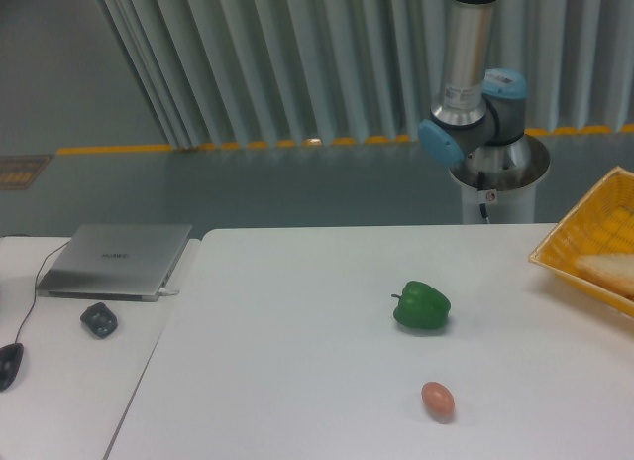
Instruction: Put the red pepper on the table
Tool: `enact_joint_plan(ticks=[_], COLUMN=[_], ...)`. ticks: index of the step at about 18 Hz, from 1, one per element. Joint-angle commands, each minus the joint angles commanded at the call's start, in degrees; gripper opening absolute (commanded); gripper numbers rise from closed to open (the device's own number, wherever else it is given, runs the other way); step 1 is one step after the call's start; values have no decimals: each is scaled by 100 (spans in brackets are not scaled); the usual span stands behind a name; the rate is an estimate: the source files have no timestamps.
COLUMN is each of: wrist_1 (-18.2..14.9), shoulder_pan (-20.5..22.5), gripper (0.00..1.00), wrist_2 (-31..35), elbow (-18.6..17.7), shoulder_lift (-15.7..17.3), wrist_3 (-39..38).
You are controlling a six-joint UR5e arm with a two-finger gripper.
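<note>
Grey slatted blinds back the white counter [297, 381], where a green pepper [422, 305] and a small pinkish egg-shaped thing [437, 400] lie. No red pepper shows anywhere, nor the fingers, so placing seems yet to come.

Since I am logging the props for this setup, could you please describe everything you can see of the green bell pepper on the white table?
The glossy green bell pepper lies on its side on the large plain white table, right of centre. Its skin looks smooth, waxy and lobed, with a short green stem pointing left. It appears whole and undamaged, and casts a faint shadow beneath. Only the tabletop touches it; the small pinkish-brown egg-shaped object sits apart, nearer the camera, and the yellow basket stands off to the right.
</note>
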Motion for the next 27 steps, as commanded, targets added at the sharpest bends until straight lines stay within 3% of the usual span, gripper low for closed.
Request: enact_joint_plan(ticks=[5,16,27], wrist_1=[18,106,493], shoulder_pan=[273,352,440], gripper=[100,100,100], wrist_2=[-79,-325,-317], elbow=[-26,-219,-501], shoulder_lift=[-53,-255,-387], wrist_3=[0,-70,-61])
